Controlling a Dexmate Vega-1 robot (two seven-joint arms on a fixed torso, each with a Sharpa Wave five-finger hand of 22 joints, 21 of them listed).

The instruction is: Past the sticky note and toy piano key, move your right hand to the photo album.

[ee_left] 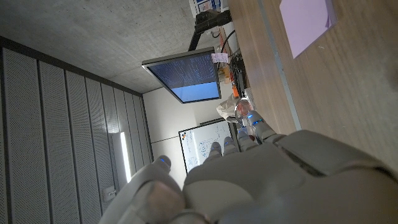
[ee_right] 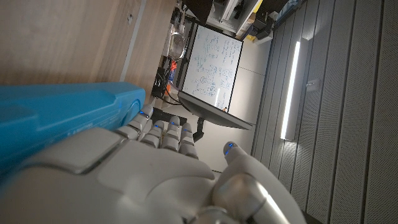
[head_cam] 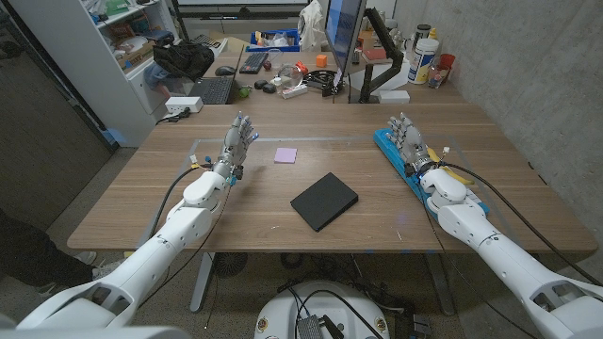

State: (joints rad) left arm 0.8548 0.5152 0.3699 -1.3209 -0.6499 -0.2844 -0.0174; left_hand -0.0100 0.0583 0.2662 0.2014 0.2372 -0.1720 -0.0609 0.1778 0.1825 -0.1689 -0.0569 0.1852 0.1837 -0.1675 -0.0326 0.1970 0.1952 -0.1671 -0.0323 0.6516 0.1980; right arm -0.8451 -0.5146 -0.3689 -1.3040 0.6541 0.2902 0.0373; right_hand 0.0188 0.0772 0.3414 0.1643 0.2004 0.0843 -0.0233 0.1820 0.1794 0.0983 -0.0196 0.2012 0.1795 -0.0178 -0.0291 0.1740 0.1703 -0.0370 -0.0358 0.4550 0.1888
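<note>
At the frame's right, we see the right hand [head_cam: 412, 143] empty, fingers apart, over the blue toy piano key [head_cam: 396, 155]. At centre, the black photo album [head_cam: 324, 201] lies flat, corners pointing up and down, long axis running lower left to upper right.

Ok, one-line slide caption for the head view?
Both hands open: right hand over the blue toy piano, left hand near the purple sticky note, black photo album untouched at table centre.

a wooden table [head_cam: 236, 202] stands before a cluttered desk with a black keyboard [head_cam: 212, 89], a dark monitor [head_cam: 341, 38], a white bottle [head_cam: 422, 58] and grey shelving [head_cam: 113, 38].
</note>
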